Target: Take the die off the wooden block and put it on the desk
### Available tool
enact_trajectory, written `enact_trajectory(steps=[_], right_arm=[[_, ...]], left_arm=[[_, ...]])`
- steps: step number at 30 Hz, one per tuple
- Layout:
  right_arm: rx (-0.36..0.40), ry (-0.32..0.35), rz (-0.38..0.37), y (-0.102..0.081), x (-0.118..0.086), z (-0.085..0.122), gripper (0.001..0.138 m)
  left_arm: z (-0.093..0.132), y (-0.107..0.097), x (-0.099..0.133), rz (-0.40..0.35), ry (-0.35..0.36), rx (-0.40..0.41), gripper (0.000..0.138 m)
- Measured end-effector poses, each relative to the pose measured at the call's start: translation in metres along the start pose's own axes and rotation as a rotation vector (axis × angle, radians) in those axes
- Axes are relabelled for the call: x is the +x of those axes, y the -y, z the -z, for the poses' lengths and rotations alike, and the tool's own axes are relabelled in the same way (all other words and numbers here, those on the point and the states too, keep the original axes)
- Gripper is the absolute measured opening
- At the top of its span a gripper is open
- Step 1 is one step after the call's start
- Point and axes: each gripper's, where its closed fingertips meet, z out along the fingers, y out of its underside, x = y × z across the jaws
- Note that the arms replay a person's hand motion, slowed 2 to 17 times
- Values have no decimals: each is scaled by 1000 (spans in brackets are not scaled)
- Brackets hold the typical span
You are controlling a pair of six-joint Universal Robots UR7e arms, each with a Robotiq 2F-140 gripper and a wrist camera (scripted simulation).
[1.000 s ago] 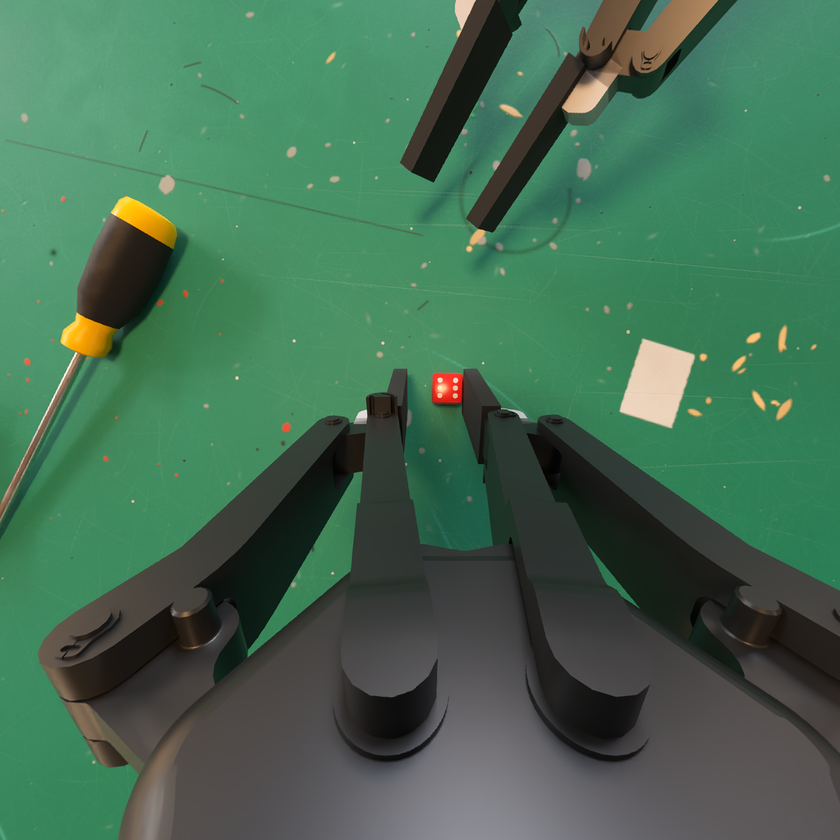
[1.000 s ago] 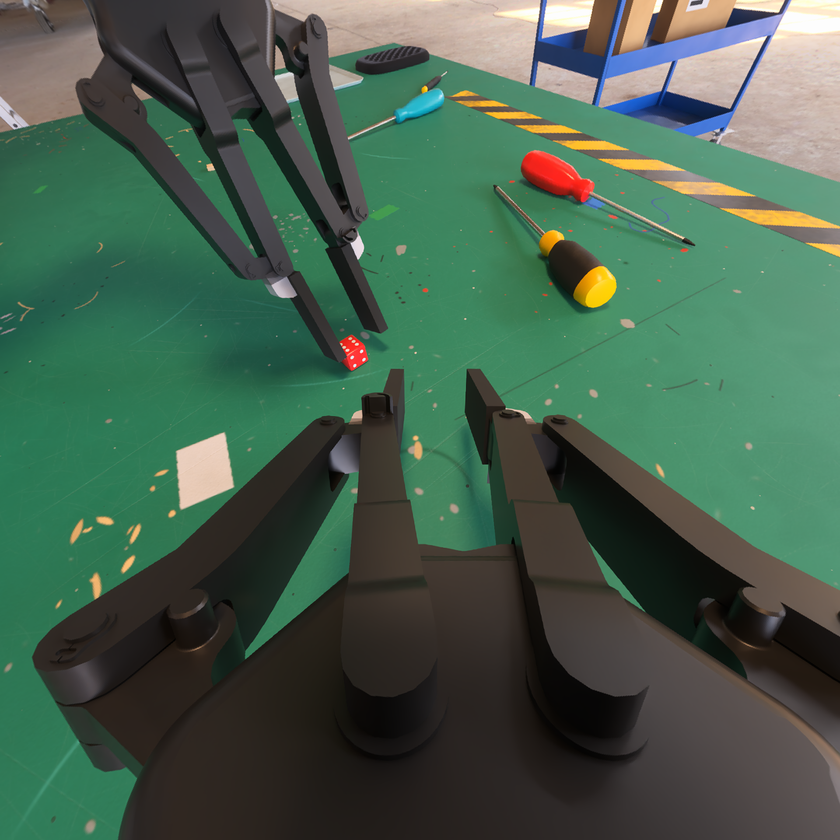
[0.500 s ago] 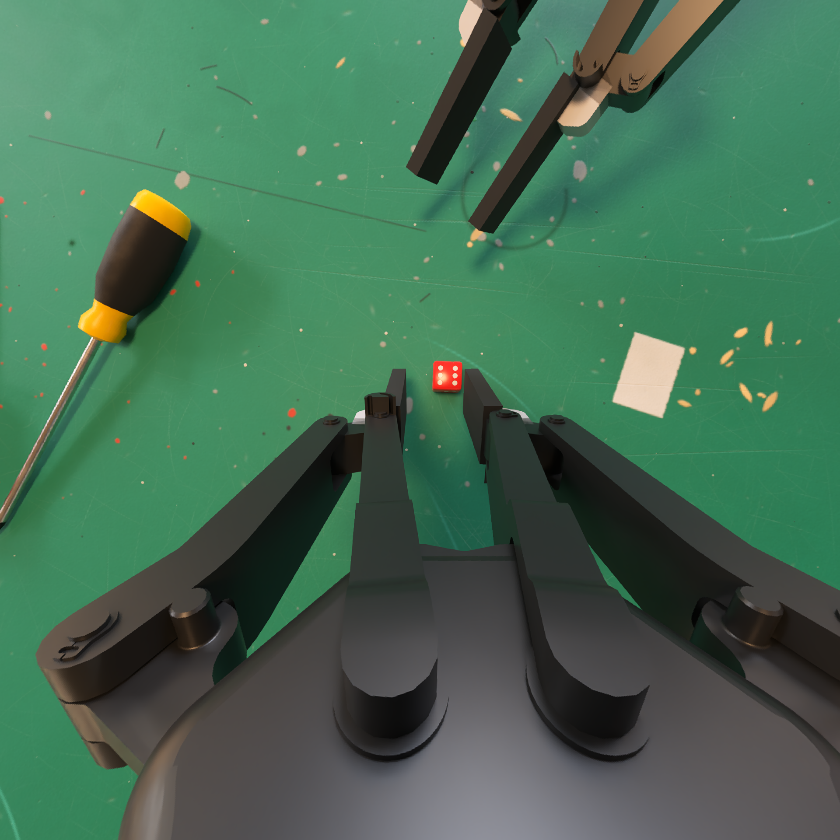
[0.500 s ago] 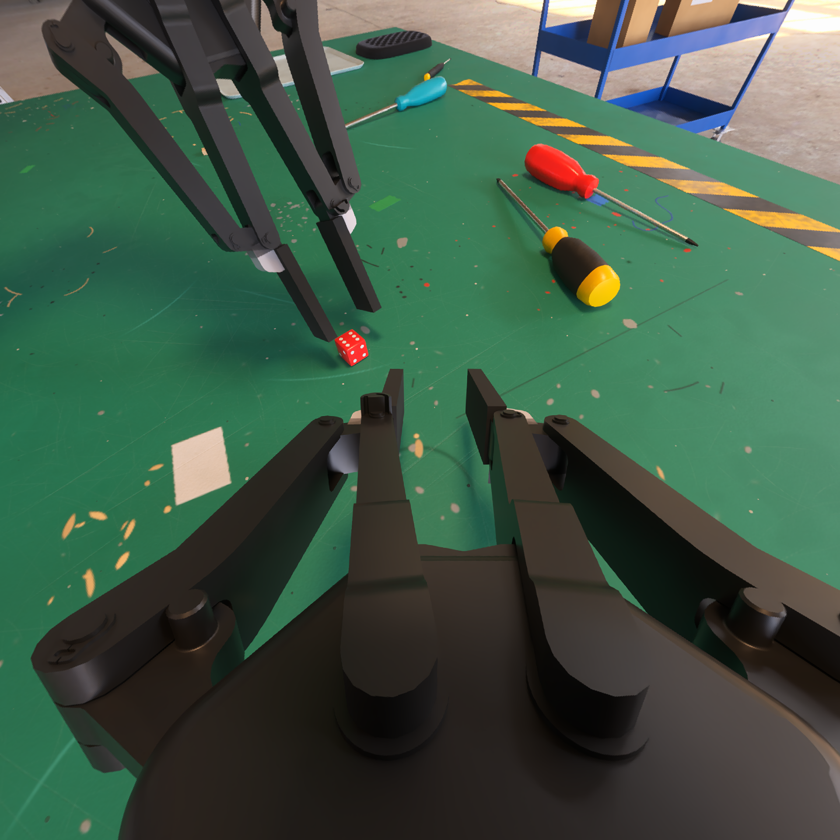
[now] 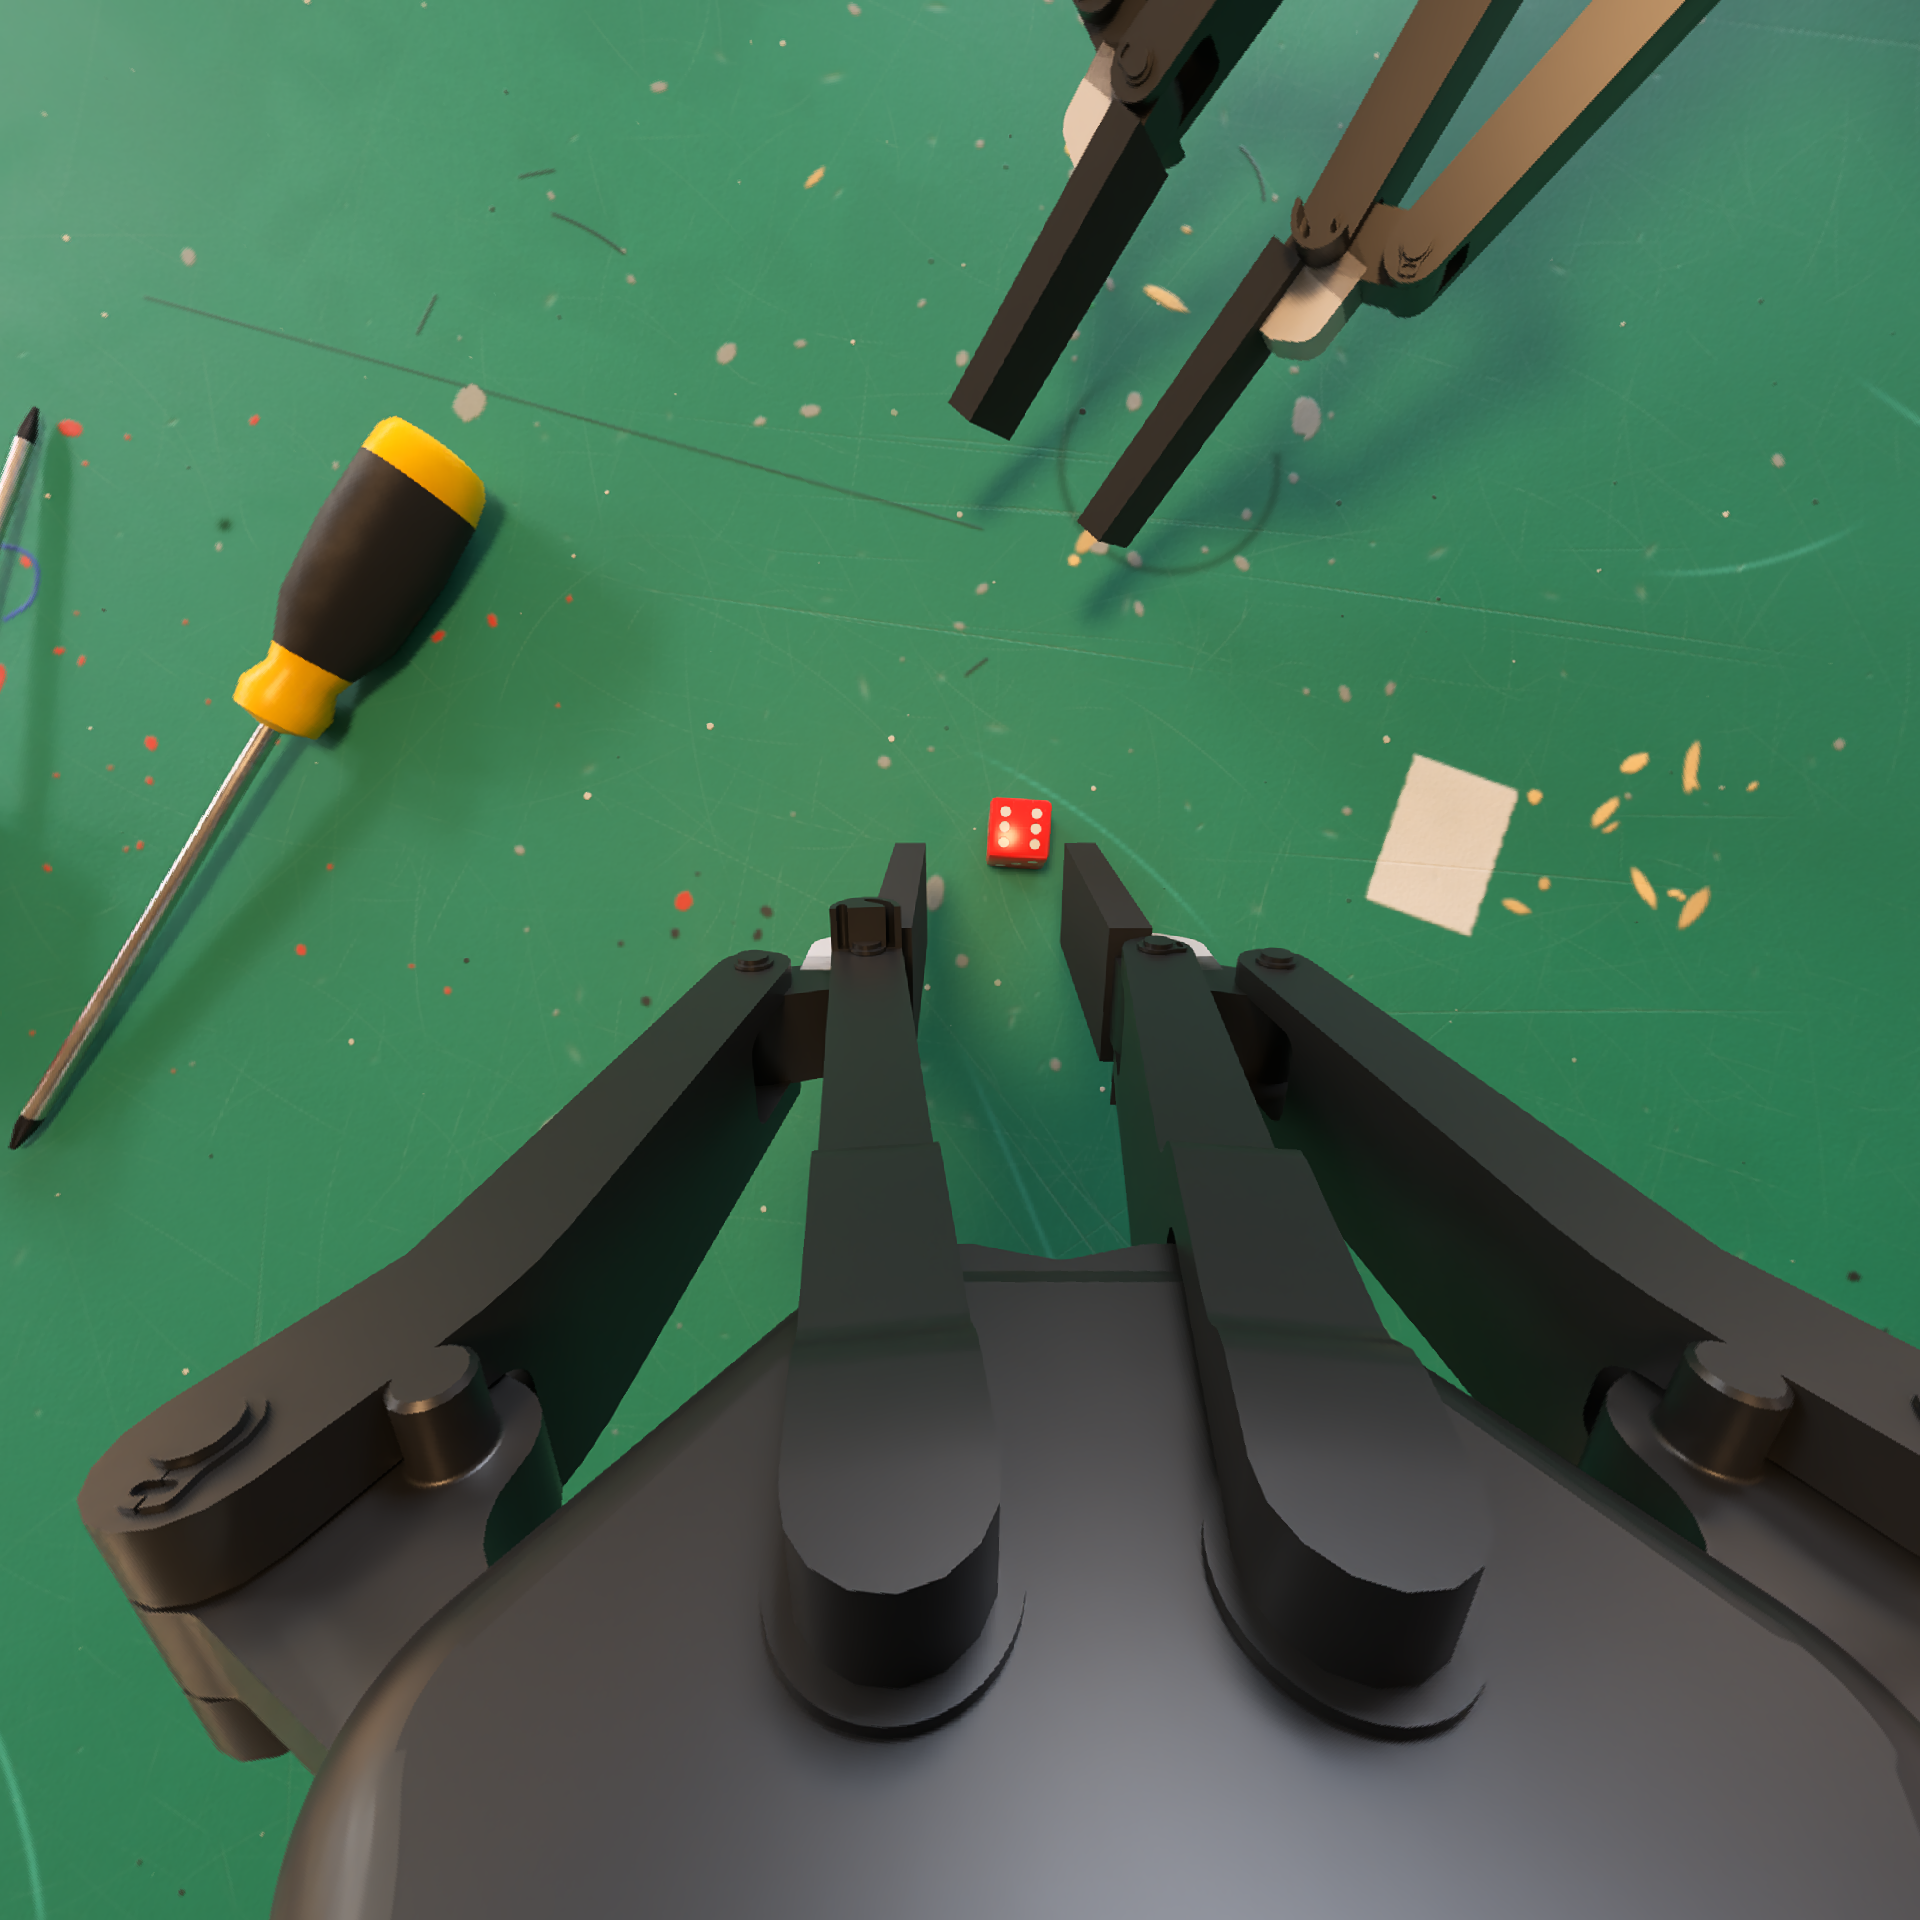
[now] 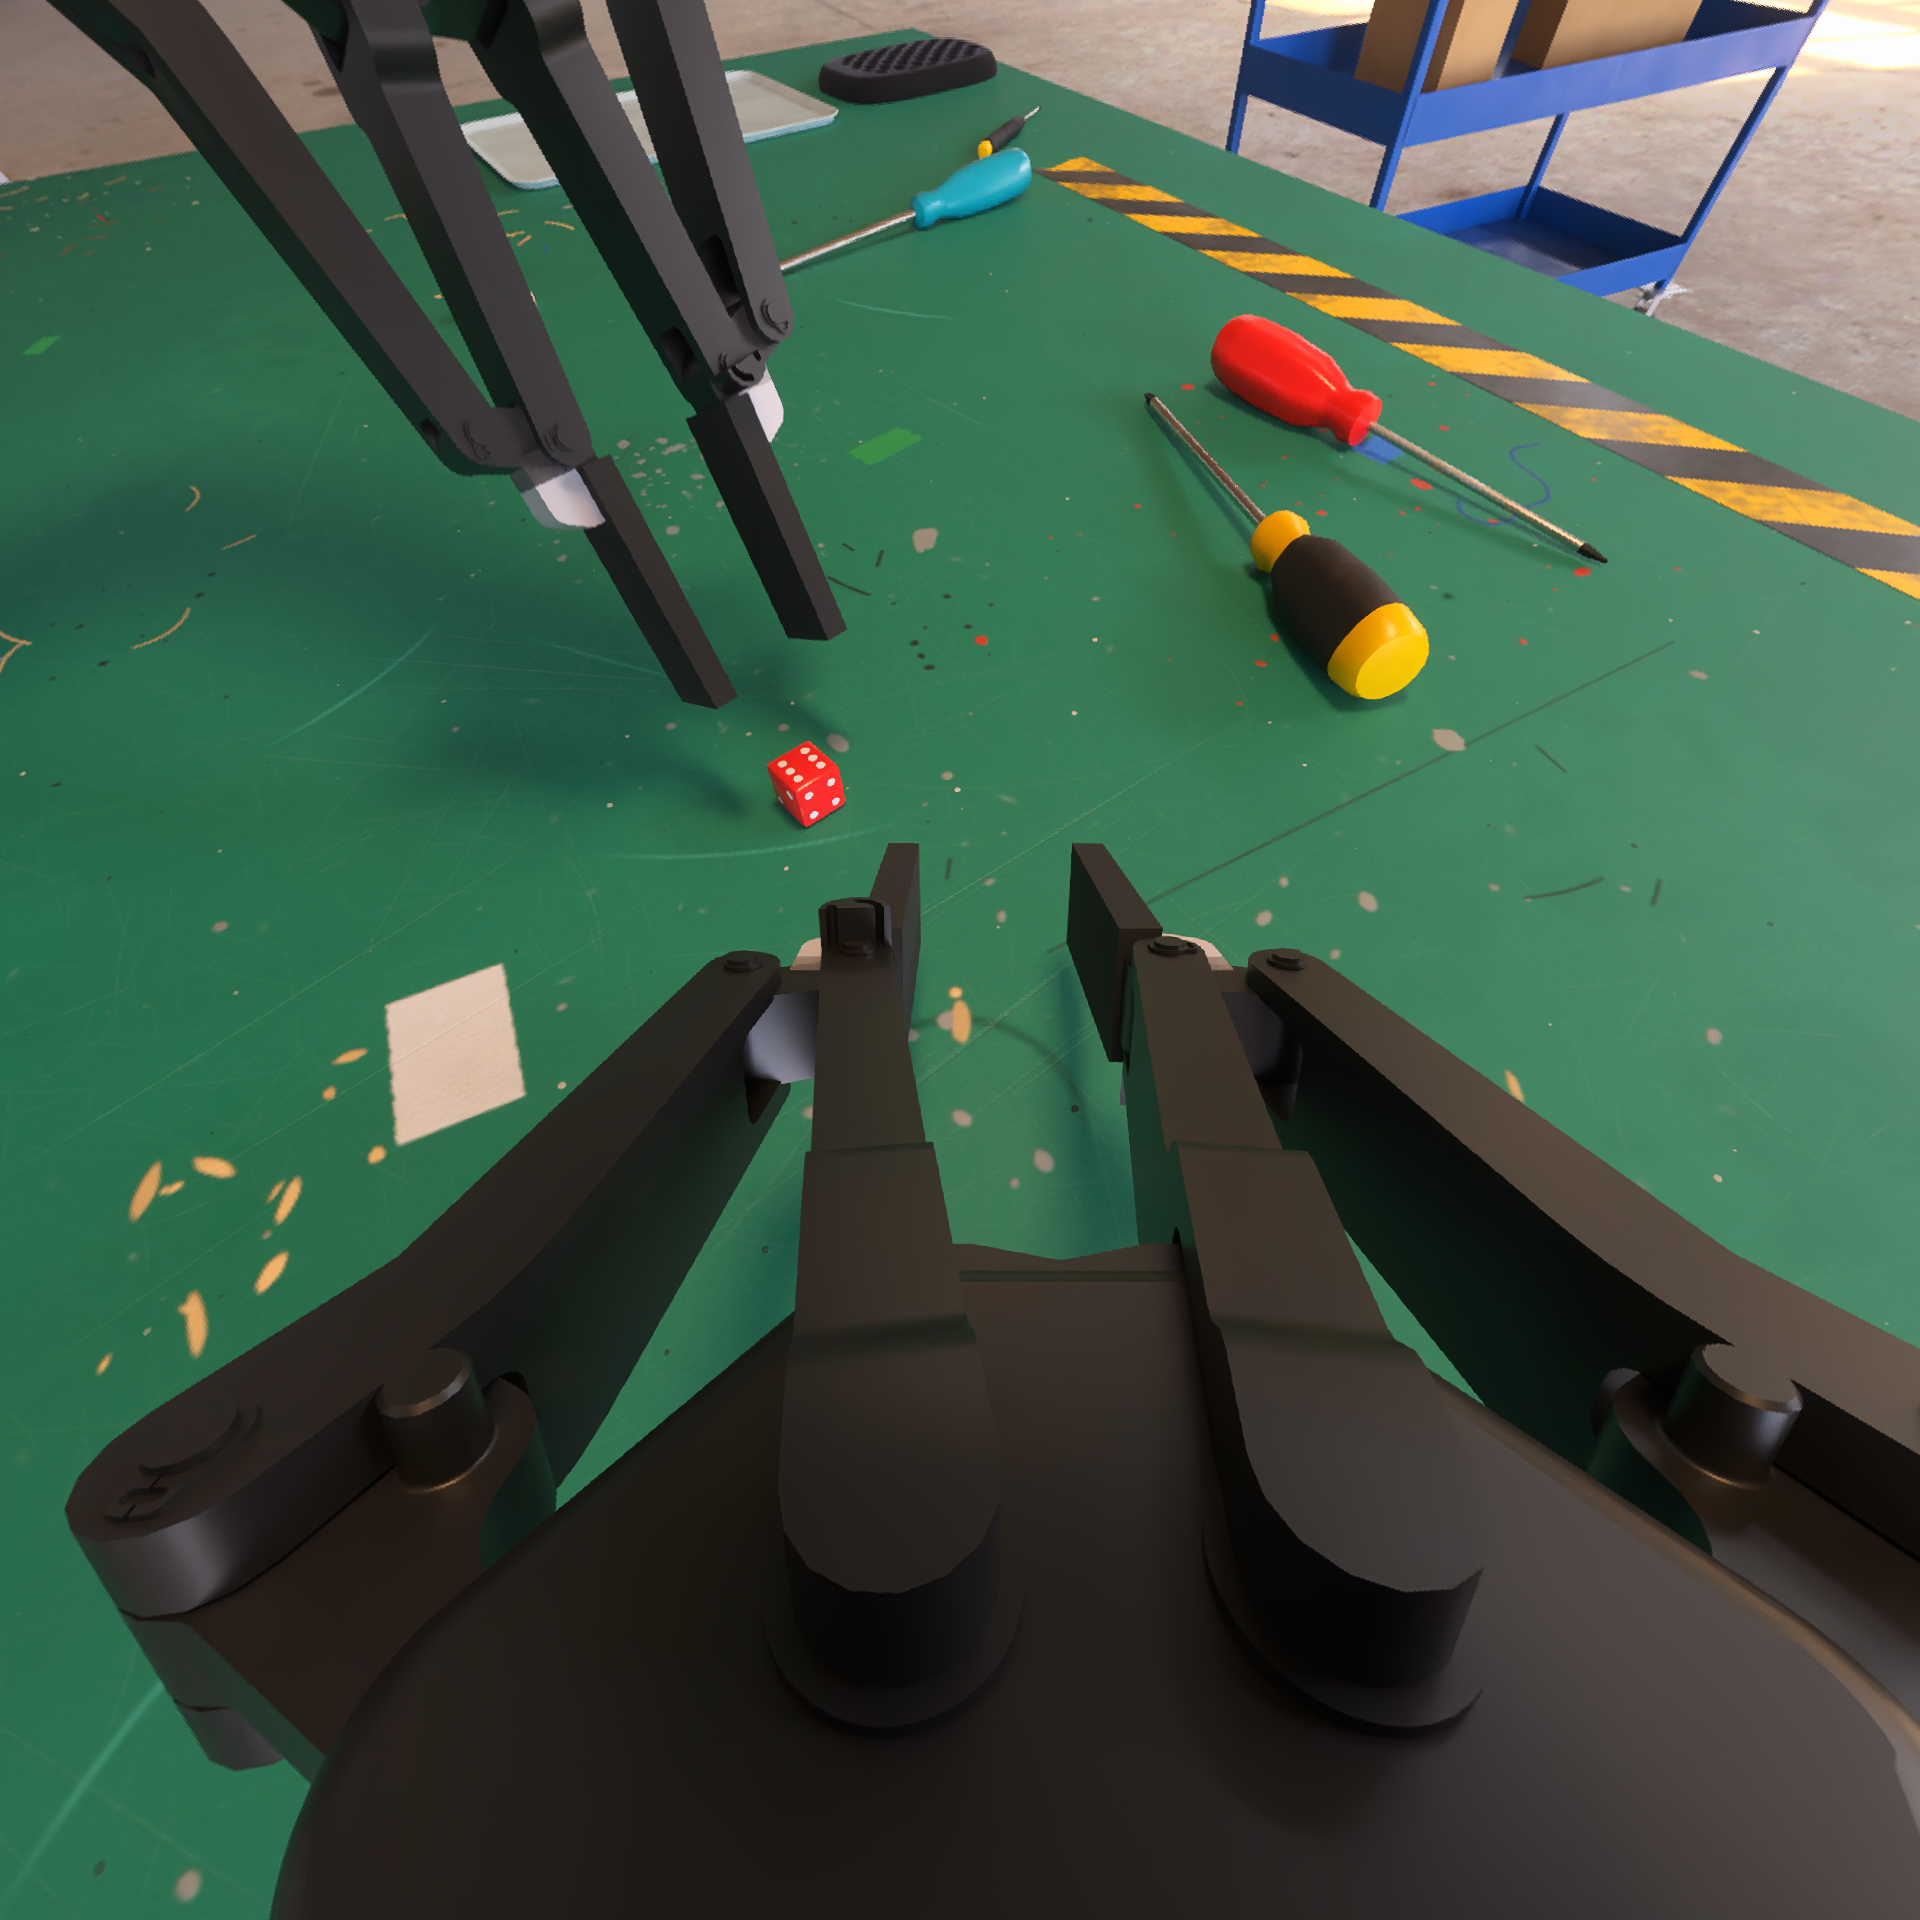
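Observation:
The red die [image 5: 1018,831] lies on the green desk [image 5: 727,675], free of both grippers; it also shows in the right wrist view [image 6: 806,783]. My left gripper [image 5: 992,868] is open and empty, raised above and just behind the die; in the right wrist view it [image 6: 774,660] hangs over the desk beyond the die. My right gripper [image 6: 994,868] is open and empty, low over the desk to the right of the die; in the left wrist view it [image 5: 1044,473] shows at the top. No wooden block is in view.
A black-and-yellow screwdriver [image 6: 1320,597] and a red screwdriver [image 6: 1299,384] lie to the right, a teal one [image 6: 966,192] farther back. A pale tray [image 6: 623,130] and a black pad [image 6: 904,68] sit at the far edge. A blue cart [image 6: 1538,125] stands off the desk. A pale tape patch [image 6: 452,1049] marks the left.
My left gripper has risen away from the die, which stays on the desk. The right gripper has hardly moved.

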Motion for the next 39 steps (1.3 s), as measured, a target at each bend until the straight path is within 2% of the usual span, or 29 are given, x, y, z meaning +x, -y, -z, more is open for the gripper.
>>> enact_trajectory(steps=[22,39], right_arm=[[-37,-3,50,-3,-6,-5,41],[-80,-10,94,-7,-10,-11,44]], left_arm=[[45,-16,-10,93,26,66,36],[93,-47,-34,211,114,119,38]])
